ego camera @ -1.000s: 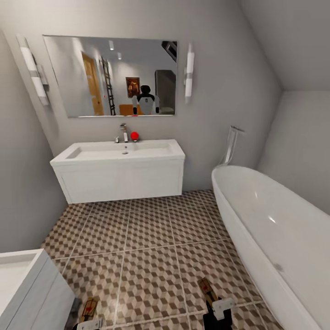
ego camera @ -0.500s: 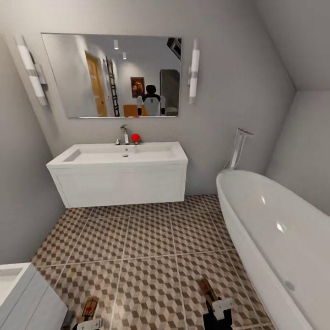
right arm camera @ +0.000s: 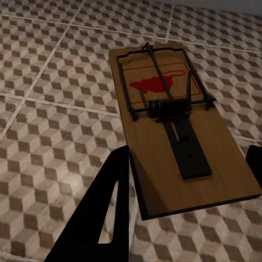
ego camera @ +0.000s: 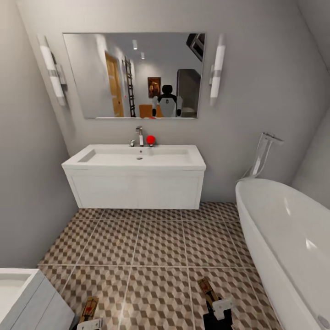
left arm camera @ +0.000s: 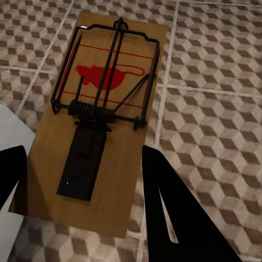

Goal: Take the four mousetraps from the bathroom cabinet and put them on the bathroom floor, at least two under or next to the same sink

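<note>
I hold one mousetrap in each gripper above the bathroom floor (ego camera: 156, 247). In the head view, my left gripper (ego camera: 90, 323) at the bottom edge is shut on a tan mousetrap (ego camera: 89, 309); the left wrist view has that mousetrap (left arm camera: 98, 120) between the black fingers (left arm camera: 174, 207). My right gripper (ego camera: 218, 308) is shut on the other mousetrap (ego camera: 207, 289), which the right wrist view shows as a tan mousetrap (right arm camera: 174, 125) beside a black finger (right arm camera: 103, 213). The white wall-hung sink (ego camera: 135, 176) with its chrome faucet (ego camera: 139, 136) stands ahead across the cube-patterned tiles. The cabinet is in view.
A white bathtub (ego camera: 288, 247) runs along the right side. A smaller white vanity unit (ego camera: 27, 298) sits at the bottom left corner. A mirror (ego camera: 135, 75) with two wall lights hangs above the sink, and a red ball (ego camera: 150, 139) rests by the faucet.
The whole picture has shifted: the sink and tub now sit further right and slightly lower as the camera turned left. Both grippers keep their mousetraps in the same place in view.
</note>
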